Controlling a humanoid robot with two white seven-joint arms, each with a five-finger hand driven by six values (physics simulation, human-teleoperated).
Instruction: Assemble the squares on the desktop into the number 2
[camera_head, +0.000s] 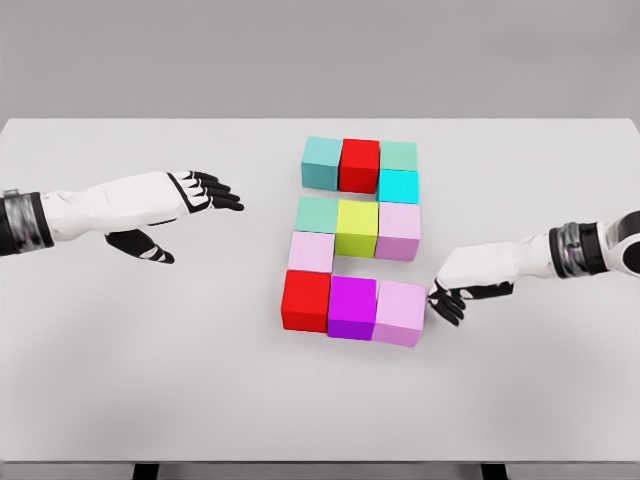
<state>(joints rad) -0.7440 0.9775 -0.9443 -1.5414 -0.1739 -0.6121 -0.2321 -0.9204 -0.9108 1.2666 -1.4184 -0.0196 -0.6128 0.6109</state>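
Observation:
Coloured cubes stand together mid-table in the shape of a 2. The top row is teal (322, 163), red (359, 165) and pale green (399, 155), with a cyan cube (398, 186) beneath the right end. The middle row runs mint (316, 214), yellow-green (356, 227), pink (399, 230). A pale pink cube (310, 252) hangs below the mint one. The bottom row is red (306, 300), magenta (352, 307), lilac (401, 313). My right hand (446, 298) has relaxed fingers whose tips touch the lilac cube's right side. My left hand (190, 200) hovers open, well left of the cubes.
The white table (150, 380) fills the view, with its front edge near the bottom of the picture and its back edge against a grey wall. Nothing else lies on it.

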